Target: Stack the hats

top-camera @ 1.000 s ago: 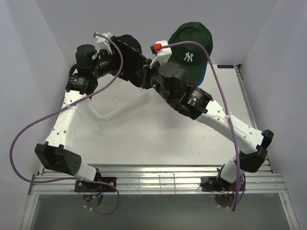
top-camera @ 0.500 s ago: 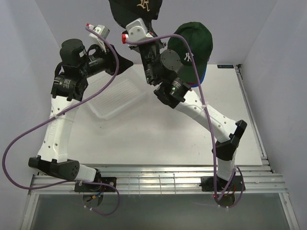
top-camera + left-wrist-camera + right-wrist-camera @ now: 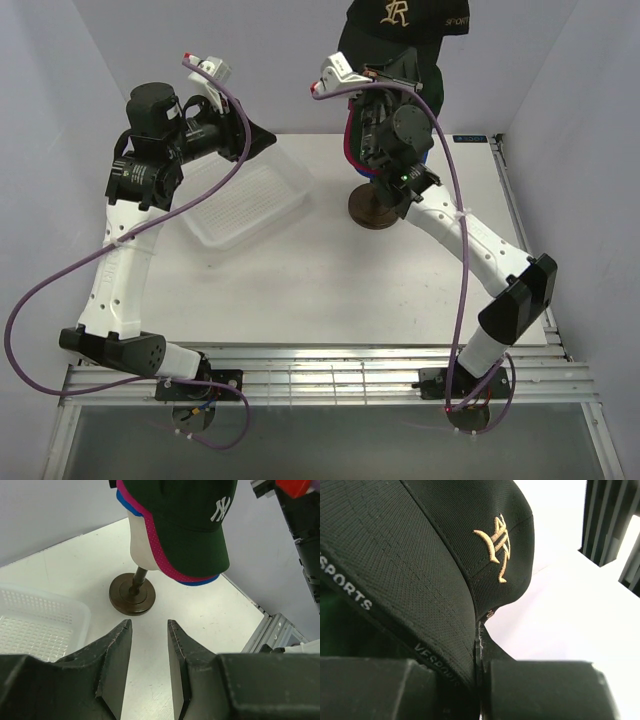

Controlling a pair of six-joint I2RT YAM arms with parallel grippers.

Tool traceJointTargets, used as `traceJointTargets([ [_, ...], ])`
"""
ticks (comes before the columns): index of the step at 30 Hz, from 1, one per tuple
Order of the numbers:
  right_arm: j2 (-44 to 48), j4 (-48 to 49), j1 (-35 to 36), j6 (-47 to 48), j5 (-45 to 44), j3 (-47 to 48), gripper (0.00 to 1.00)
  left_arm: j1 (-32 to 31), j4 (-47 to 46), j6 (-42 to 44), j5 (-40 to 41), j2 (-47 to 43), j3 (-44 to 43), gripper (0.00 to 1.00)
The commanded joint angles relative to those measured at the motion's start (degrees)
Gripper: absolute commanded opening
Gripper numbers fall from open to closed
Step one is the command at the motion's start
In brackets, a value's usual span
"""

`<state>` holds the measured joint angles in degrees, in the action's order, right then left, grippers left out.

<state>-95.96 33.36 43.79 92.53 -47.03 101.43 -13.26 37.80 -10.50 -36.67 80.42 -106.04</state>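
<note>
Right gripper (image 3: 479,645) clamps the black cap (image 3: 400,15) at 12 o'clock, by the green cap (image 3: 185,525), pink cap (image 3: 167,566) and blue cap (image 3: 201,581) stacked on the head (image 3: 141,550); left gripper (image 3: 148,627), released and empty, at 10 o'clock.

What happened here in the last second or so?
The right tool, shut on the black cap, lifted it and swung it rightward above the green cap on the mannequin head. The left tool rose a little and stands open. The basket and stand stayed put.
</note>
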Motion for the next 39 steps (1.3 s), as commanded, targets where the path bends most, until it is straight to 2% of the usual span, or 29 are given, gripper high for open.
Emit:
traceJointTargets([
  [1, 5.78, -2.23, 0.68, 0.38, 1.14, -3.33, 0.08, -0.19, 0.17, 0.31, -0.25, -0.18, -0.14, 0.45],
  [4, 9.29, -10.67, 0.77, -4.02, 3.16, -8.15, 0.08, -0.19, -0.18, 0.31, 0.01, -0.18, 0.48, 0.45],
  [8, 14.21, -11.47, 0.77, -7.88, 3.61, -14.58, 0.08, -0.19, -0.27, 0.31, -0.07, 0.09, 0.57, 0.45],
  [11, 17.20, -18.32, 0.77, -14.04, 5.45, -15.29, 0.08, -0.19, -0.27, 0.22, 0.01, 0.17, 0.39, 0.45],
  [16, 20.81, -26.49, 1.03, -16.33, 10.45, -17.75, 0.08, -0.10, -0.54, 0.13, 0.01, 0.44, 0.48, 0.45],
  [24, 21.96, -33.27, 0.86, -17.21, 8.89, -21.53, 0.08, -0.19, -0.71, -0.05, -0.16, 0.61, 0.92, 0.45],
  [31, 18.36, -34.93, 0.15, -17.29, 6.16, -19.61, 0.08, -0.19, -0.98, -0.13, -0.25, 0.17, 1.80, 0.45],
  [35, 20.19, -35.91, 0.15, -17.65, 5.37, -20.74, 0.08, -0.19, -0.98, 0.22, -0.25, 0.00, 2.41, 0.45],
  [39, 22.92, -43.19, 0.33, -20.72, 8.17, -21.97, 0.08, -0.10, -0.98, 0.13, -0.51, 0.26, 2.50, 0.46],
])
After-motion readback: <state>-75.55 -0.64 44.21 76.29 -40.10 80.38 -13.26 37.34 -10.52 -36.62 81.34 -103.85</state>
